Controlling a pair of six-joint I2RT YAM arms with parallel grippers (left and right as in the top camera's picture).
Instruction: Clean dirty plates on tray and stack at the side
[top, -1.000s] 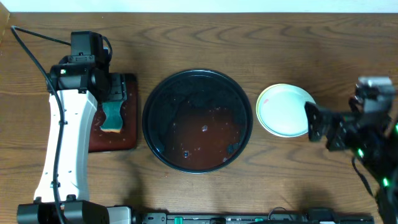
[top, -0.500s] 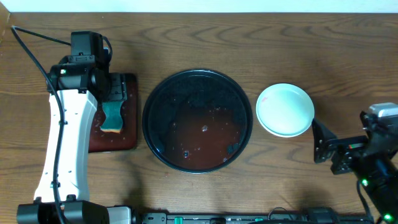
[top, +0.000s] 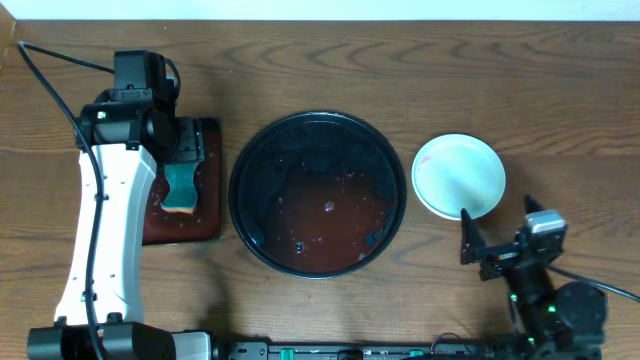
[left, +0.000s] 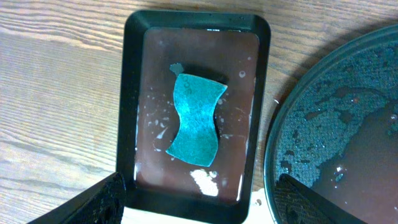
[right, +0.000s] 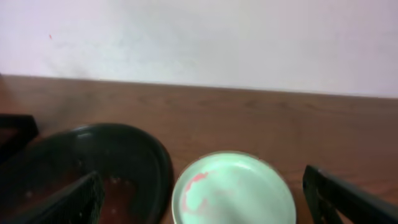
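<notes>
A pale mint-green plate with a small red smear on its left lies on the bare wood to the right of the round black tray. I cannot tell whether other plates lie under it. The tray holds only reddish-brown liquid. My right gripper is open and empty, in front of the plate and apart from it. In the right wrist view the plate lies between the open fingers, with the tray to its left. My left gripper is open and empty above a teal sponge.
The sponge lies in a small rectangular black tray left of the round tray, under my left arm. The round tray's rim sits close to the rectangular tray. A pale wall stands behind the table's far edge.
My right gripper has drawn back from the plate's right edge toward the table's front edge, open and empty. The plate has stayed in place. The left arm has not moved.
</notes>
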